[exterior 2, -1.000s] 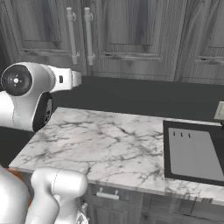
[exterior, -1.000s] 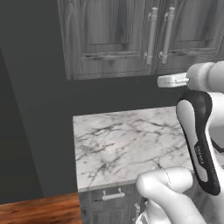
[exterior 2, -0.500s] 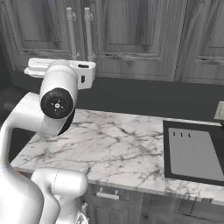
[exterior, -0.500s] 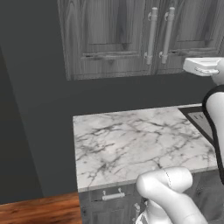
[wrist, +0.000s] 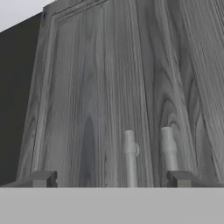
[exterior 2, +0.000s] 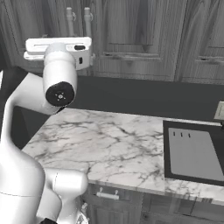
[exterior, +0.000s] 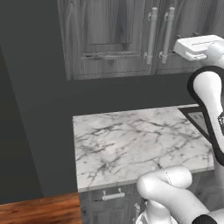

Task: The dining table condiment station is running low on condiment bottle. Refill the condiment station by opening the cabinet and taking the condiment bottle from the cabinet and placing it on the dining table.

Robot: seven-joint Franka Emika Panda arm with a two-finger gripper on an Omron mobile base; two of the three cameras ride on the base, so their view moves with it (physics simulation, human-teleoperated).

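cabinet (exterior: 131,39) doors shut, grey wood-grain, hung on the far wall above the marble tabletop (exterior: 140,148). condiment bottle not visible, judged to be behind those closed doors, so no telling which shelf or side. dining table not seen from here either.

tool (wrist: 111,179) raised to cabinet height, pointed at the door faces, jaws spread wide with nothing between them. in the hand view the two bar handles (wrist: 130,157) stand side by side between the fingertips (wrist: 41,178), close ahead but not touched as far as i can tell. same pair of handles shows at the meeting edge of two doors in the left base view (exterior: 152,35) and above the white wrist in the right base view (exterior 2: 70,19).

handling guess: handles are stiff round bars, probably smooth and a bit slippery, so pinch one bar across its middle, jaws either side of the cylinder, not both bars at once. door is rigid, likely light on its hinge, swings in an arc, so pull should follow that arc or the grip may slide off. bottle itself probably rigid, top-heavy at the narrow neck; take it round the body.

black sink-like tray (exterior 2: 194,153) sits at the right end of the tabletop, well apart from the work.
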